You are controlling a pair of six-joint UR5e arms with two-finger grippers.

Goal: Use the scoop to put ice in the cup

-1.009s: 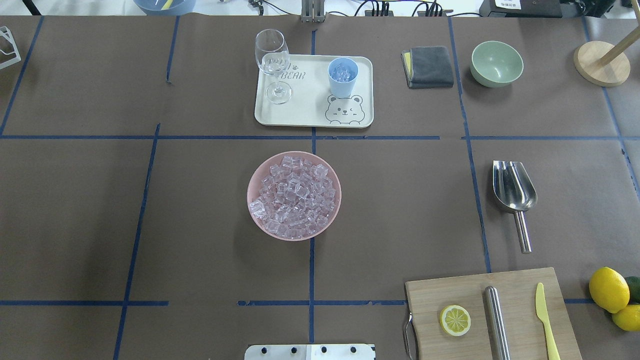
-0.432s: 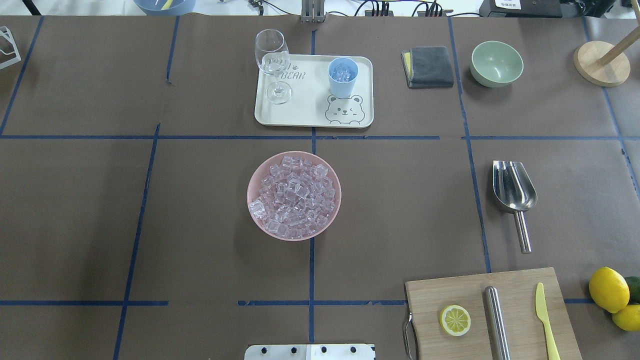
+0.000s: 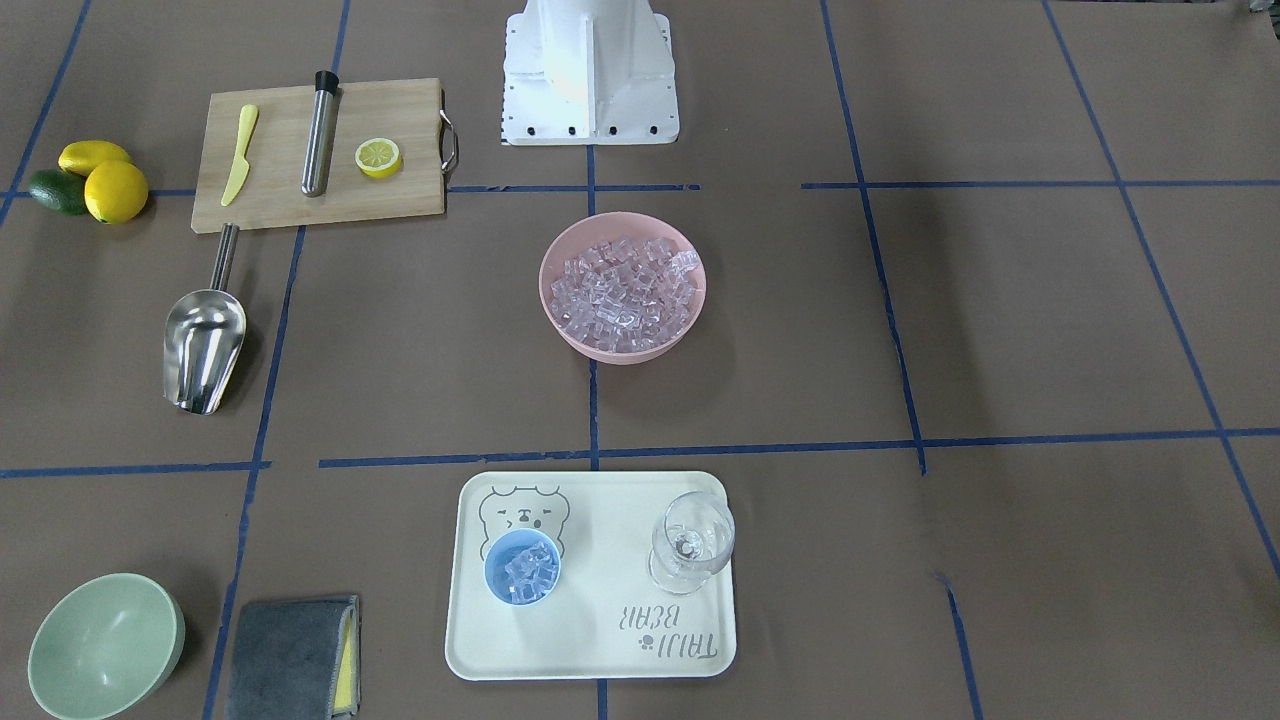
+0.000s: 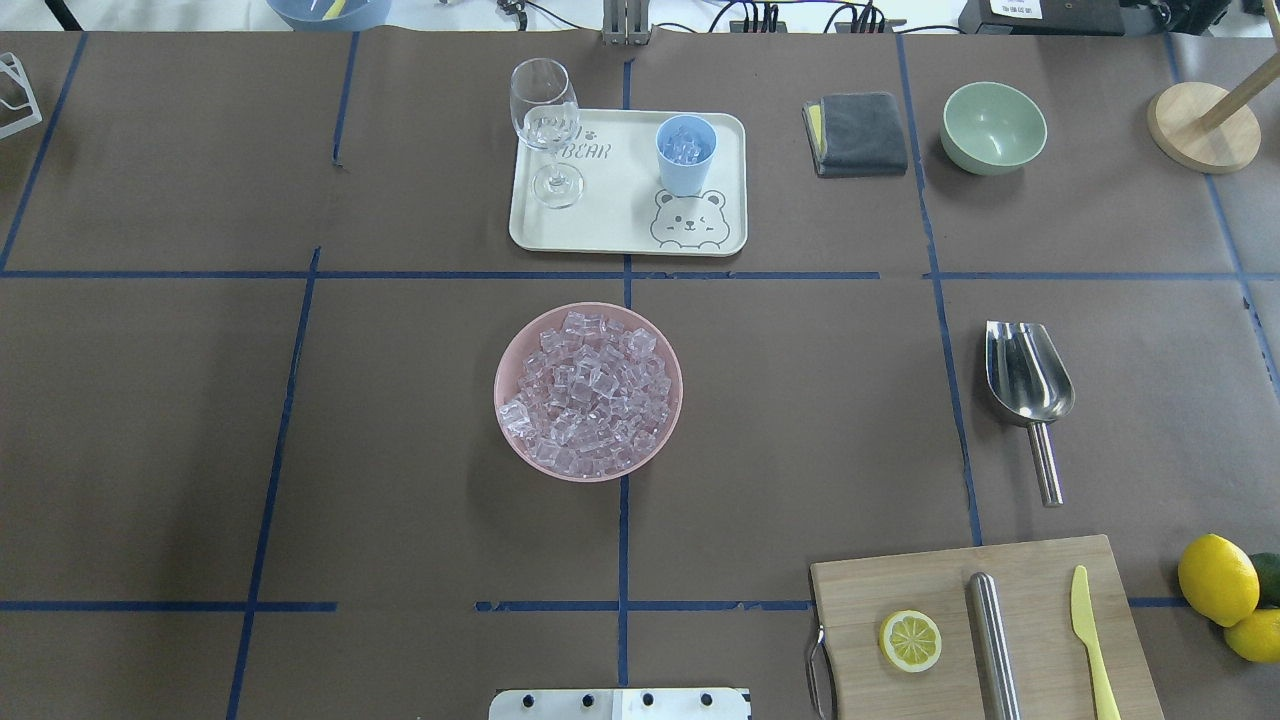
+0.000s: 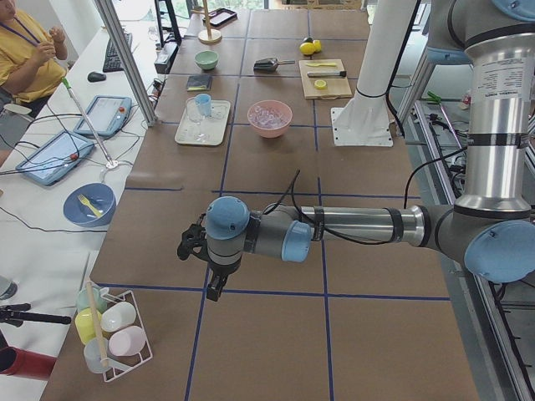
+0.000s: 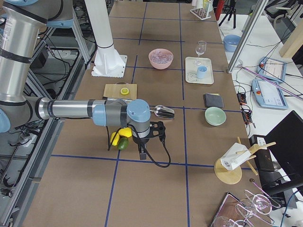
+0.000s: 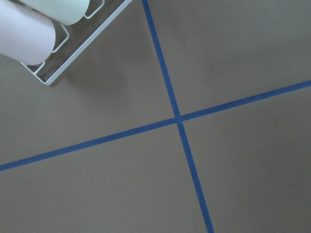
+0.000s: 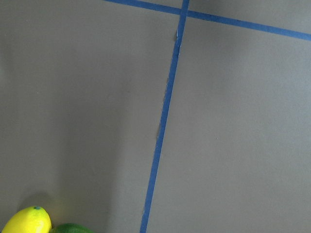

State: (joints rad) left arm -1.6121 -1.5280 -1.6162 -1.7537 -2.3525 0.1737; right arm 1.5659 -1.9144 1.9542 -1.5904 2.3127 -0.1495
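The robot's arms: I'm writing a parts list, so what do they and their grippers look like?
The left arm and the right arm are alike: silver-grey metal tubes joined by rounded grey housings with light-blue caps. Each ends in a small black gripper: the left gripper and the right gripper. A thin black cable runs by the left forearm, and a second cable by the right wrist.

"BEAR" printed on cream tray [image 4: 610, 215], word above unclear

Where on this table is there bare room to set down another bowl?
Bare paper fills the robot's left side, beside the pink bowl and the tray. Another free square lies between the pink bowl and the scoop. The near right corner is crowded: cutting board, lemons.
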